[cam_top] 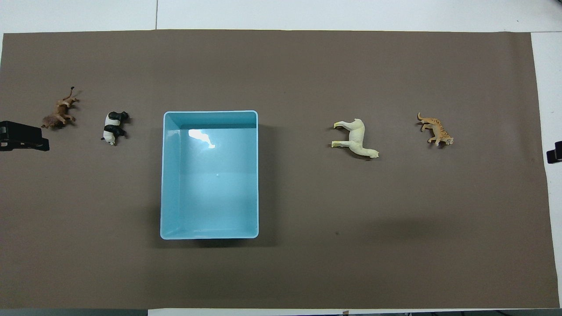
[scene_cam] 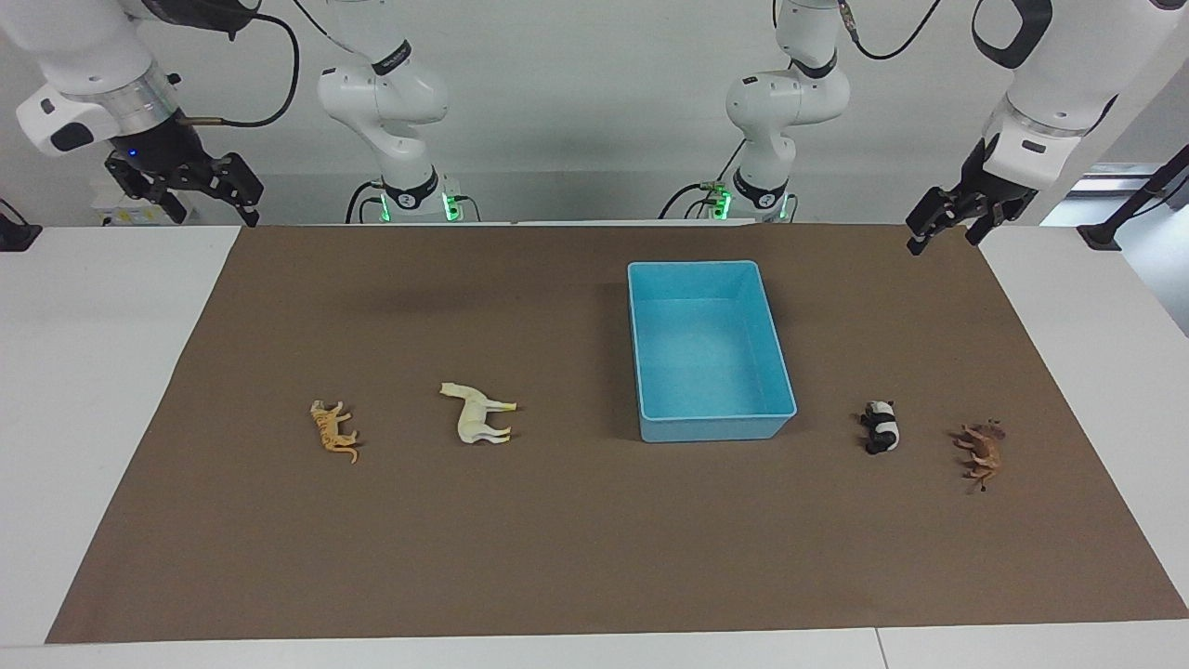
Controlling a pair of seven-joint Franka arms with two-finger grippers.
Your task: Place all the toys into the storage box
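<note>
Brown mat (scene_cam: pixel 594 557) | storage box (scene_cam: pixel 650 344) long axis runs away from robots | both tools' gap: fully open

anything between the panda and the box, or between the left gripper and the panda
Nothing visible. Bare mat separates the panda from the storage box, and the left gripper hangs above the table edge with open space down to the panda. The brown animal lies beside it, off that path.

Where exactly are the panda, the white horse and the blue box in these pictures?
panda (scene_cam: pixel 880 426), facing view, on its black-and-white body.
white horse (cam_top: pixel 356 138), overhead view, on its flank.
blue box (scene_cam: pixel 717 429), facing view, on its outer wall farthest from the robots.
</note>
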